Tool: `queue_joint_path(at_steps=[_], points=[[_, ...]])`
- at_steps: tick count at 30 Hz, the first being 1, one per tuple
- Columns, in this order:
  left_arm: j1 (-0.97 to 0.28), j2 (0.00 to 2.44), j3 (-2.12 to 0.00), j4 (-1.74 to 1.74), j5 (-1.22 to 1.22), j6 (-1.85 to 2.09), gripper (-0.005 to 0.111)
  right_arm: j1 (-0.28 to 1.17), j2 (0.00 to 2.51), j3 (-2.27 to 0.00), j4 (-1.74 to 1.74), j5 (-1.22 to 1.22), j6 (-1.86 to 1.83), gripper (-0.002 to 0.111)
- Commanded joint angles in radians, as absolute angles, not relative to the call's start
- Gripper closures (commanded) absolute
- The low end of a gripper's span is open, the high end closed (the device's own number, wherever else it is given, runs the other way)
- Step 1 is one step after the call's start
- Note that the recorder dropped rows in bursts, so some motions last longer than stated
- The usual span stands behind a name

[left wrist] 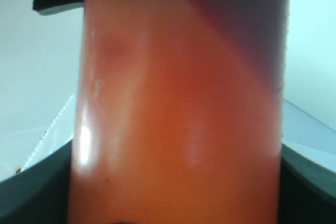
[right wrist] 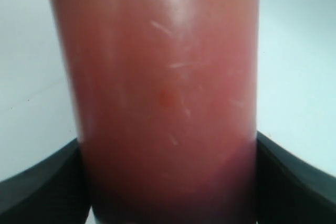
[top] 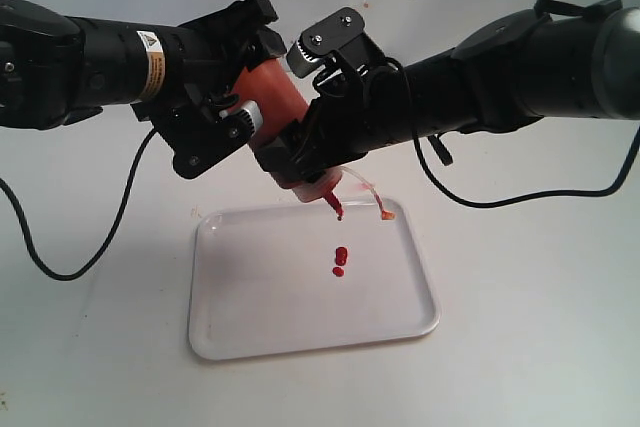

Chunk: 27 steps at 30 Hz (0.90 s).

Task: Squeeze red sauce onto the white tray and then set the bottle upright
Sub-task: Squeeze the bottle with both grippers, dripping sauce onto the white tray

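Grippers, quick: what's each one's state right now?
Left gripper: shut on the translucent red-tinted plastic squeeze bottle.
Right gripper: shut on the same bottle, nearer its nozzle.

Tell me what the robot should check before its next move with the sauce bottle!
1. The red sauce lies on the white tray: ok.
2. The nozzle hangs above the tray: ok.
3. The left gripper is shut on the bottle: ok.
4. The right gripper is shut on the bottle: ok.
5. The nozzle is done dripping: cannot tell.
6. The bottle stands upright: not ok, it is tilted nozzle-down.
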<state>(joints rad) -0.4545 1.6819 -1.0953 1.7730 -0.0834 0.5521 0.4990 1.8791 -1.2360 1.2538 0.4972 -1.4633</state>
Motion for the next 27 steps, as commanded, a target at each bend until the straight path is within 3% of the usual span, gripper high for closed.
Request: queue_joint_path(at_steps=[1,7,9,12,15,17,27], points=[[-0.458,1.664,-1.105,1.744,-0.082,0.533,0.107,0.5,1.878,-1.235,1.256,0.509,-1.46,0.107],[-0.458,1.664,-1.105,1.744,-0.082,0.533,0.107,0.5,1.878,-1.235,1.256,0.509,-1.46,0.107],[-0.458,1.664,-1.105,1.744,-0.082,0.533,0.107,0.5,1.878,-1.235,1.256,0.507,-1.46,0.101],[-0.458,1.664,-1.105,1.744,-0.082,0.533,0.107,0.5,1.878,-1.235,1.256,0.507,-1.46,0.075],[-0.458,1.664,-1.105,1.744,-0.082,0.527,0.107,0.5,1.878,-1.235,1.256,0.507,-1.46,0.026],[-0.458,1.664,-1.105,1.744,-0.082,0.525,0.107,0.5,1.878,-1.235,1.256,0.507,-1.464,0.003],[-0.458,1.664,-1.105,1.744,-0.08,0.52,0.107,0.5,1.827,-1.235,1.148,0.499,-1.464,0.003]])
